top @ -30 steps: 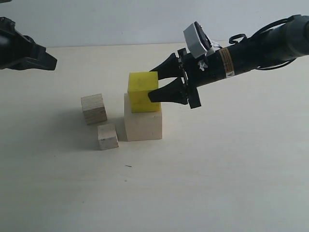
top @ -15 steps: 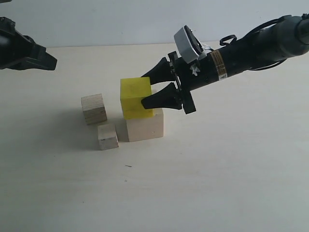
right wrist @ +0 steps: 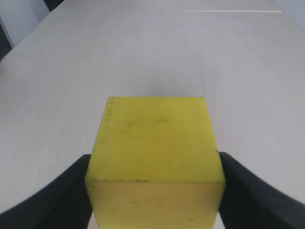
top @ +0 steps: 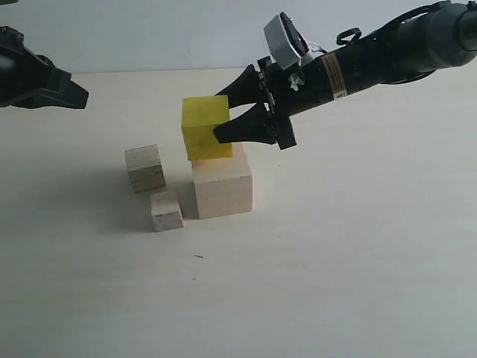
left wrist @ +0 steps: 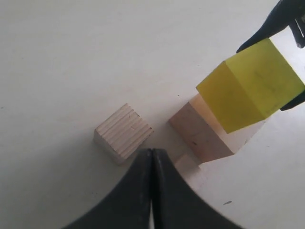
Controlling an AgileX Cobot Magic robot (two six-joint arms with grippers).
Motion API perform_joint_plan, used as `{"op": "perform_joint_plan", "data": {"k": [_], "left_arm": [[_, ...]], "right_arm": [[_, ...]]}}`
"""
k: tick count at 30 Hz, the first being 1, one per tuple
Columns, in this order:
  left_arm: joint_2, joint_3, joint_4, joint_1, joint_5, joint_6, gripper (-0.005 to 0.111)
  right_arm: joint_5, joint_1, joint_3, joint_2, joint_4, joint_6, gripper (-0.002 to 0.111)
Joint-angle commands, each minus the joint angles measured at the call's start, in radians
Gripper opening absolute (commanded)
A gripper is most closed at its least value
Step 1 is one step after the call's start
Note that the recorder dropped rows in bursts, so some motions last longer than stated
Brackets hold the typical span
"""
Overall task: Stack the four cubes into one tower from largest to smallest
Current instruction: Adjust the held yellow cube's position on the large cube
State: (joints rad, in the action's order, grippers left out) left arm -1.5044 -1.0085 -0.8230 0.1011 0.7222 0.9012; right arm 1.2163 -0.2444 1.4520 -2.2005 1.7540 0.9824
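Note:
My right gripper (top: 223, 119) is shut on the bright yellow cube (top: 206, 127), one black finger (right wrist: 71, 191) on each side of it (right wrist: 155, 143). The yellow cube hangs slightly tilted over the left part of the large pale wood cube (top: 222, 186), jutting past its left edge; whether they touch I cannot tell. The layered plywood cube (top: 144, 168) and the smallest pale cube (top: 166, 210) rest on the table to the left. My left gripper (top: 80, 95) hovers shut at the far left; its wrist view shows the closed tips (left wrist: 152, 151) above the plywood cube (left wrist: 123, 131).
The pale tabletop (top: 335, 261) stretches bare to the front and right. The right arm (top: 387, 63) reaches in from the upper right. A small dark speck (top: 197, 256) lies in front of the cubes.
The right gripper has carried the yellow cube up and to the left over the large cube. The left arm and the two smaller cubes have not moved; the large cube has turned slightly.

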Motion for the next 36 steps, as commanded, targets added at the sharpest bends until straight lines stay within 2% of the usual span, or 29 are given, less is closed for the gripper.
{"op": "perform_joint_plan", "data": {"k": [1, 5, 31, 34, 36], "left_arm": [[0.011, 0.004, -0.01, -0.001, 0.002, 0.004, 0.0], [0.011, 0.004, -0.01, -0.001, 0.004, 0.004, 0.0], [0.011, 0.004, -0.01, -0.001, -0.014, 0.007, 0.0], [0.011, 0.004, -0.01, -0.001, -0.014, 0.007, 0.0], [0.011, 0.004, -0.01, -0.001, -0.012, 0.007, 0.0]], "right_arm": [[0.005, 0.024, -0.01, 0.001, -0.01, 0.015, 0.0], [0.005, 0.059, -0.049, 0.001, -0.01, 0.013, 0.0], [0.005, 0.036, -0.099, 0.001, -0.01, 0.014, 0.001], [0.005, 0.036, -0.099, 0.001, -0.01, 0.014, 0.008], [0.005, 0.036, -0.099, 0.001, -0.01, 0.014, 0.018]]}}
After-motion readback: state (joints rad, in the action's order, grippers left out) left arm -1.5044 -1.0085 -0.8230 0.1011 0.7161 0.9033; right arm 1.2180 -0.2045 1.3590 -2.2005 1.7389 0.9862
